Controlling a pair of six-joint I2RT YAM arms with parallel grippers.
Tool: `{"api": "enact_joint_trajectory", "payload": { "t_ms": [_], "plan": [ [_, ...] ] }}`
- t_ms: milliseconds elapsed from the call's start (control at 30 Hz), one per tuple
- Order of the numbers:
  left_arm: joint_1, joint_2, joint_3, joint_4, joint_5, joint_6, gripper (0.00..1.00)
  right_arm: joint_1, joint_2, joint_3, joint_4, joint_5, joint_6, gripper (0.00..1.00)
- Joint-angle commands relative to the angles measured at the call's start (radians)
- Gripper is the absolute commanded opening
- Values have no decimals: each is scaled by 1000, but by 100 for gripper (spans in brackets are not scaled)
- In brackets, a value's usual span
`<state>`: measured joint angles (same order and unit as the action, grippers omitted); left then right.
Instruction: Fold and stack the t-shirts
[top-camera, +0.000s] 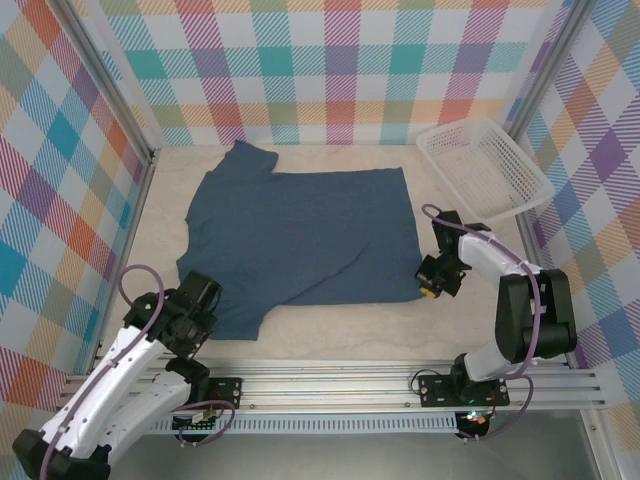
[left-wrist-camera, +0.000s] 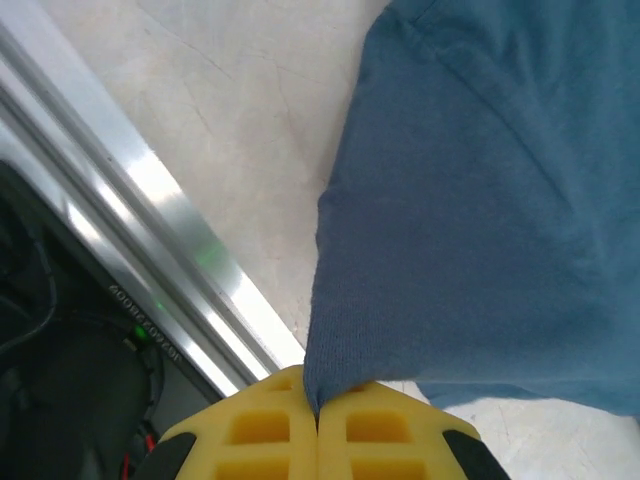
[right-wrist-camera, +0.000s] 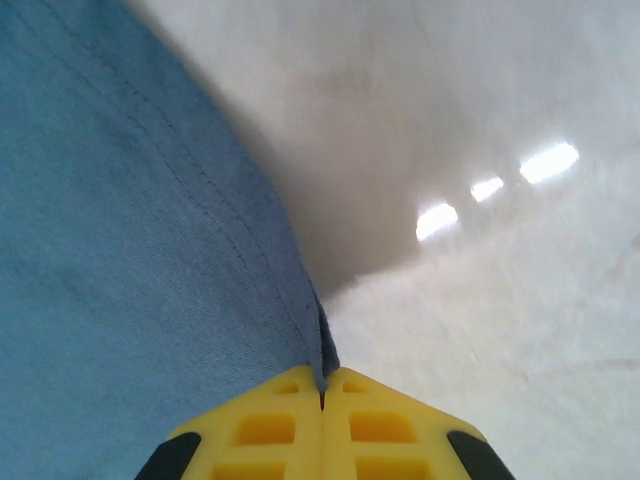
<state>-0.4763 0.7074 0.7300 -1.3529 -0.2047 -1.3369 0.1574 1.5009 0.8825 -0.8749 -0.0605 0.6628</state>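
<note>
Slate-blue t-shirt (top-camera: 300, 235) flat on pale tabletop (top-camera: 330, 340) amid plaid-patterned walls (top-camera: 340, 60)

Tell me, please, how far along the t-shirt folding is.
Done: the t-shirt lies spread on the table, unfolded. In hand: the left gripper is shut on its near left corner, the right gripper on its near right hem corner. Left: every fold, then stacking.

Top view: left arm (top-camera: 110, 395) at 7 o'clock, right arm (top-camera: 520, 315) at 4 o'clock. Both have white shells and black joints, with a mauve cable (top-camera: 123, 288) looping off each. The left gripper (left-wrist-camera: 318, 405) and right gripper (right-wrist-camera: 321, 385) have yellow fingers (left-wrist-camera: 280, 395) with rectangular pockets, black behind.
</note>
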Motion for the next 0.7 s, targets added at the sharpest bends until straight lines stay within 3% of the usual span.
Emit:
{"api": "enact_joint_trajectory", "payload": {
  "t_ms": [0, 133, 300, 467, 667],
  "plan": [
    [-56, 5, 39, -101, -32, -91, 0, 38, -42, -40, -90, -1, -26, 0],
    [-159, 52, 62, -103, -82, -150, 0, 51, -81, -88, -112, 3, -6, 0],
    [-224, 88, 72, -59, -138, -189, 0, 92, -147, -71, -173, 16, 63, 0],
    [-218, 152, 164, 52, -263, -79, 0, 94, -197, -75, -187, 16, 141, 0],
    [-90, 309, 265, 295, -204, 151, 0, 54, -143, -84, -160, -22, 190, 0]
  ]
}}
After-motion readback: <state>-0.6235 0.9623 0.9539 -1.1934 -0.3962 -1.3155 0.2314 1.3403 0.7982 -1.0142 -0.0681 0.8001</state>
